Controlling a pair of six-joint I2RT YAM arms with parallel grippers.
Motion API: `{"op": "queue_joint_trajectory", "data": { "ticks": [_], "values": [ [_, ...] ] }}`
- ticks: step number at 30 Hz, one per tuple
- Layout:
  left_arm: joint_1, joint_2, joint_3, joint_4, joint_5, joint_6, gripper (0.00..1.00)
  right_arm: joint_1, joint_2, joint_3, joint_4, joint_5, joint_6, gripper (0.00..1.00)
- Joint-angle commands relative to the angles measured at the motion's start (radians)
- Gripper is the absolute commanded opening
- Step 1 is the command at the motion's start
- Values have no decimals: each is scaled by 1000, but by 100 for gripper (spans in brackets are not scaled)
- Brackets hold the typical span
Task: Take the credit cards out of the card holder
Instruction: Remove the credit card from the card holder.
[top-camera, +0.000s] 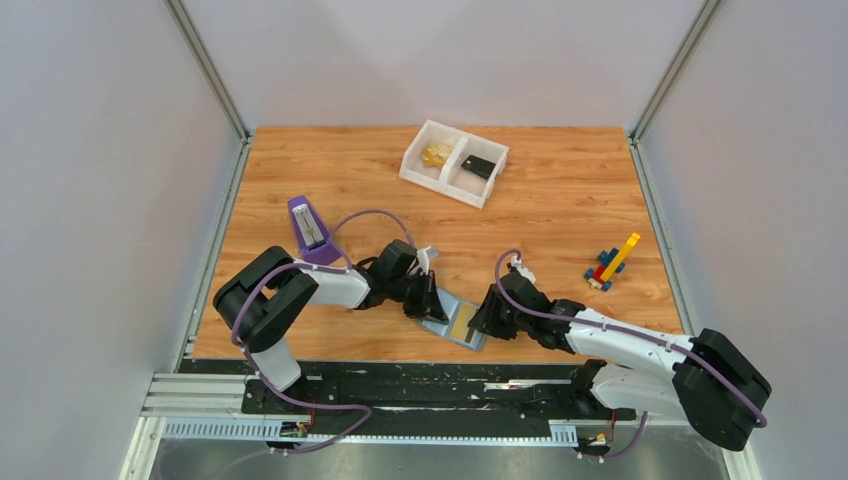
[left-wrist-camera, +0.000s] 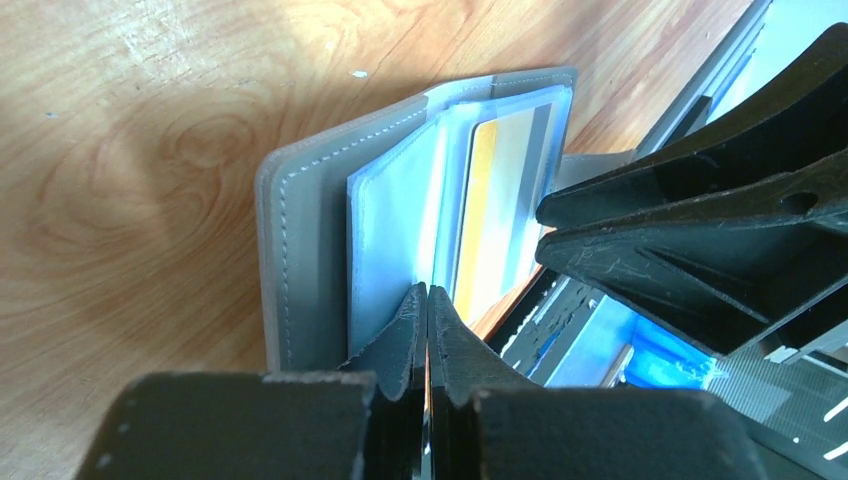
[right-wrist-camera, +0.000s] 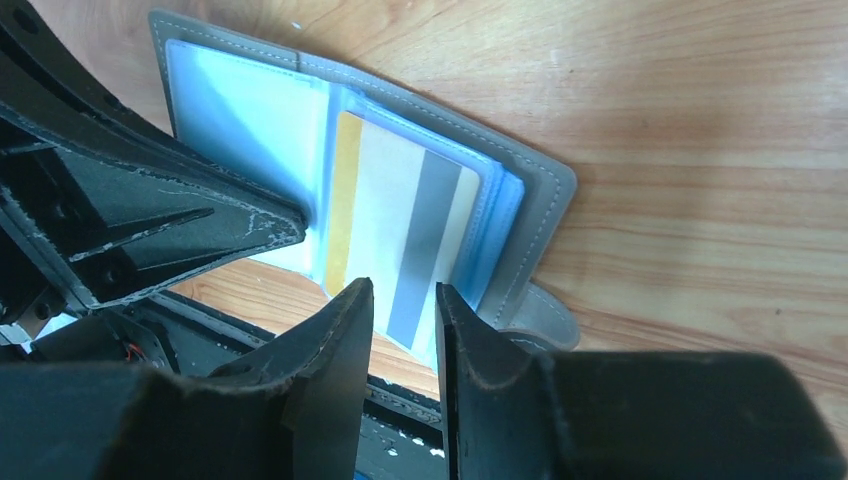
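The grey card holder (top-camera: 452, 322) lies open at the table's near edge, between my two grippers. It also shows in the left wrist view (left-wrist-camera: 300, 250) and the right wrist view (right-wrist-camera: 530, 190). A credit card (right-wrist-camera: 400, 220) with a gold stripe sits in its clear sleeves and shows in the left wrist view (left-wrist-camera: 500, 200); its lower end stops just short of the table edge. My left gripper (left-wrist-camera: 427, 295) is shut, tips pinched at the edge of a clear sleeve page. My right gripper (right-wrist-camera: 400, 305) is open, its fingers on either side of the card's lower end.
A white two-compartment tray (top-camera: 455, 178) stands at the back, holding a gold item (top-camera: 436, 154) and a black piece (top-camera: 480, 167). A purple metronome (top-camera: 310, 228) stands behind the left arm. A toy of coloured bricks (top-camera: 612, 262) lies at the right. The black rail (top-camera: 450, 375) runs below the table edge.
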Motion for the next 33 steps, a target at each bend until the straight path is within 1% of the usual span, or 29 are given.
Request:
{"op": "queue_joint_trajectory", "data": {
  "ticks": [1,6,9,12,14,18,22,25,29,31,33],
  "values": [
    [-3,-50,-15,17,-28,19,5,-4,-17,-6,-69,51,28,31],
    [-4,-49,-18,44,-15,15,14,-4,22,2,-67,62,28,32],
    [-4,-45,-18,60,-6,15,23,-3,53,17,-47,61,-4,32],
    [-5,-43,-11,68,-2,20,31,-4,72,21,-23,68,-36,28],
    [-4,-39,0,54,-11,31,34,-4,81,24,-18,75,-52,25],
    [-4,-25,17,42,-23,46,38,-5,93,20,-5,90,-89,23],
    [-4,-2,21,49,-24,47,40,-6,91,8,20,99,-122,20],
    [-4,19,17,83,-3,36,40,-14,93,2,33,90,-134,20],
    [-4,36,9,138,34,3,37,-14,104,0,46,78,-140,19],
    [-4,41,6,150,52,-8,34,-16,111,2,53,73,-141,19],
    [-4,41,4,152,59,-12,22,-16,116,1,54,71,-139,19]
  ]
}}
